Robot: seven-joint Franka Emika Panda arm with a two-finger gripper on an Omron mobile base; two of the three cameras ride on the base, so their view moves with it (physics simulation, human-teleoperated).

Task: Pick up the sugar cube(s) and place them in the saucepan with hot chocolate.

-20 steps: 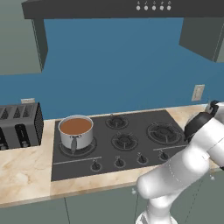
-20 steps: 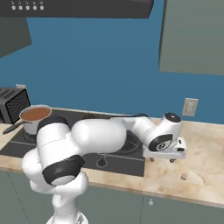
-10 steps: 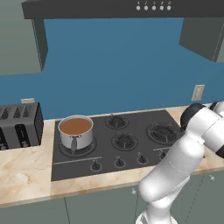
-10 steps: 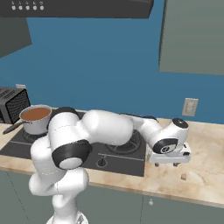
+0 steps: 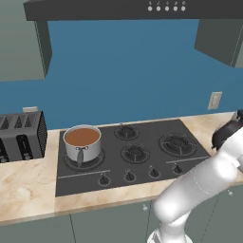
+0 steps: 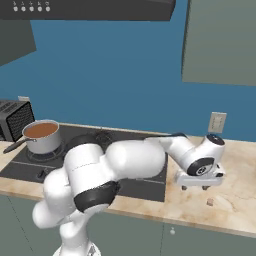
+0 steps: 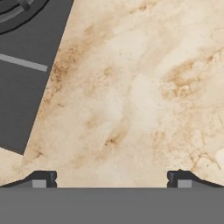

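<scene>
We see the counter [image 6: 240, 197], beige and marbled, running along the blue wall, with the black hob [image 5: 137, 152] set into it. Our arm [image 6: 125, 162] stretches from the base out to the right across the hob's front corner; compared with half a second ago its big shoulder and elbow links have swung further right and lower, and in the left base view the arm now crosses the lower right corner less steeply. The toaster [image 5: 21, 135] sits at the far left of the counter, unchanged. The saucepan [image 5: 82, 142] stands on the hob's left front burner, upright, brown liquid inside, where it was before.

Our gripper [image 6: 199, 186] hangs just above the bare counter to the right of the hob, pointing down, a little further right than a moment ago. Its fingers [image 7: 41, 179] stand wide apart with nothing between them, the hand view showing marbled stone and the hob's corner at the upper left.

The sugar cube [image 6: 210, 202] lies on the counter just right of and in front of the gripper, apart from it, and has not moved.
</scene>
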